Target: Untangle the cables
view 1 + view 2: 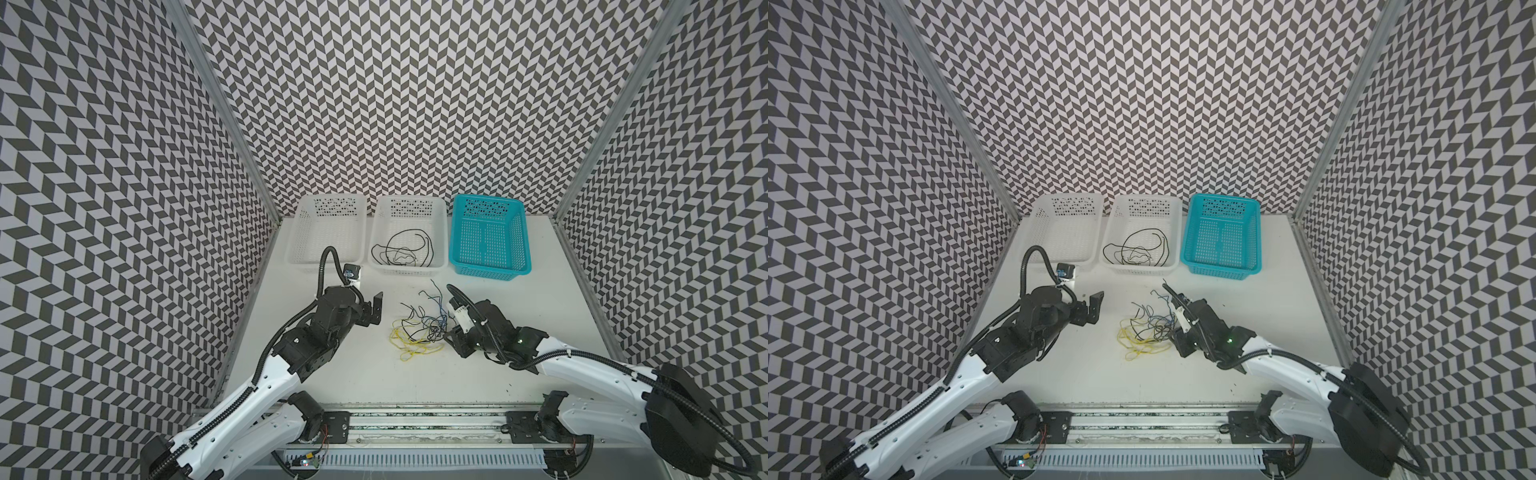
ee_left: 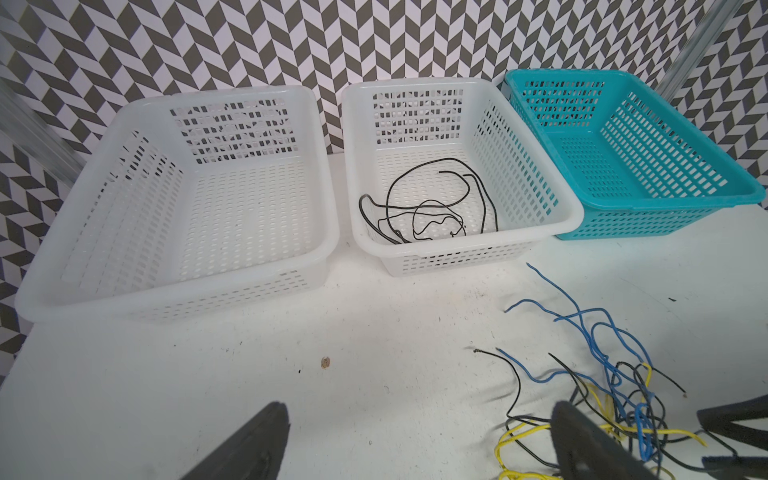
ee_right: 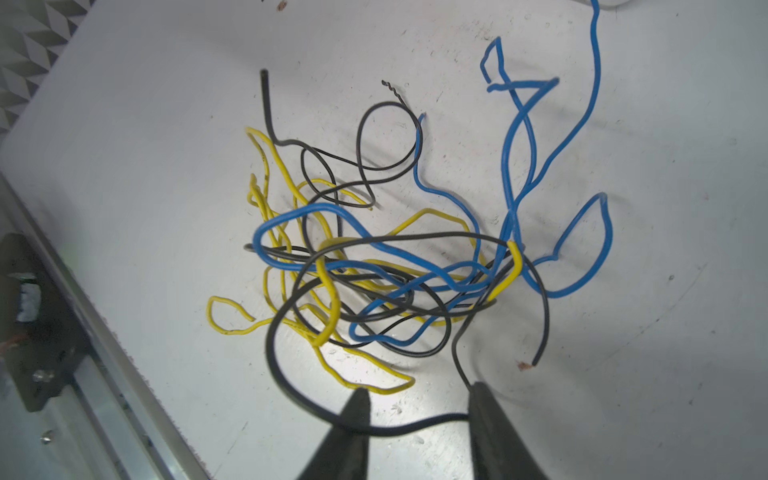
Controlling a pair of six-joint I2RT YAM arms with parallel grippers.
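The cables (image 1: 419,328) (image 1: 1148,332) lie in a loose tangle of black, yellow and blue wires on the white table, between the two arms. My right gripper (image 3: 419,390) (image 1: 451,338) is low at the tangle's right edge. Its jaws stand apart, and one black cable (image 3: 415,428) runs across the gap between them, unpinched. My left gripper (image 1: 83,313) (image 2: 419,405) hovers left of the tangle (image 2: 615,399), open wide with only bare table between its fingers. A few more black cables (image 1: 401,249) (image 2: 432,208) lie coiled in the middle white basket (image 1: 411,269).
Three baskets stand in a row along the back wall: a white basket (image 1: 309,266) on the left holding nothing, the middle white one, and a teal basket (image 1: 490,270) on the right. Patterned walls close in the table on three sides.
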